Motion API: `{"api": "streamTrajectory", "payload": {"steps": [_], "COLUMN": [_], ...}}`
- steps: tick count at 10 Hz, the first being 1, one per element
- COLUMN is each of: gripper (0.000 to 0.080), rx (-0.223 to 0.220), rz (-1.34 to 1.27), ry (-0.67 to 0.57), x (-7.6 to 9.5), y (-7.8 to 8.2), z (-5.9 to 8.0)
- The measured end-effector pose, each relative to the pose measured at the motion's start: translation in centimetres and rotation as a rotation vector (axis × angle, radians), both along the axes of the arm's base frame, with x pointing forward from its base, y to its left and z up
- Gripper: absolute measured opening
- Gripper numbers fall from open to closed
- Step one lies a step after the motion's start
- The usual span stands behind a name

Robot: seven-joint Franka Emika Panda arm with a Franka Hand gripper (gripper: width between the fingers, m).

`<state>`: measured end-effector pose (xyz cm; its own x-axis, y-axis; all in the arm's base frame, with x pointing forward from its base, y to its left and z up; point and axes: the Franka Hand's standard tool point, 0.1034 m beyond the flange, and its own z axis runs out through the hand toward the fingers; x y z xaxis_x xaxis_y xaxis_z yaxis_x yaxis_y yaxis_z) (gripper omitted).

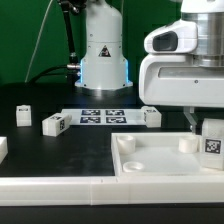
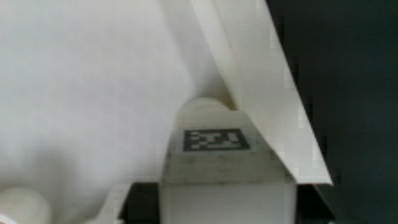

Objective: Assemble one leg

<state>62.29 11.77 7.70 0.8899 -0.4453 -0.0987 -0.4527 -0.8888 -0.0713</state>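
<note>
My gripper (image 1: 207, 130) hangs at the exterior view's right, shut on a leg (image 1: 212, 142), a small white block with a black-and-white tag. It holds the leg upright at the near right corner of the large white square piece (image 1: 150, 168), beside a round socket (image 1: 188, 143). I cannot tell whether the leg is seated. In the wrist view the tagged leg (image 2: 217, 140) sits between the dark fingers (image 2: 143, 200), over the white piece's raised rim (image 2: 267, 90). My gripper (image 2: 222, 205) is pressed on both its sides.
Four loose legs lie on the black table: three at the left (image 1: 22, 115) (image 1: 54, 124) and one in the middle (image 1: 151, 116). The marker board (image 1: 100, 116) lies flat between them. The arm's base (image 1: 103, 60) stands behind. Another socket (image 1: 126, 143) is on the piece's left corner.
</note>
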Motion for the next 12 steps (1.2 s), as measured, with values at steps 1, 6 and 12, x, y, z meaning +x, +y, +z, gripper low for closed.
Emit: {"api": "streamTrajectory", "payload": {"steps": [1, 6, 12], "gripper": [0.0294, 0.0294, 0.0294], "rx": [-0.007, -0.007, 0.018], "rz": [-0.117, -0.832, -1.201], "ry": [0.01, 0.025, 0.074], "x": [0.02, -0.06, 0.12], "y": [0.05, 0.44, 0.87], "z": [-0.02, -0.12, -0.04]}}
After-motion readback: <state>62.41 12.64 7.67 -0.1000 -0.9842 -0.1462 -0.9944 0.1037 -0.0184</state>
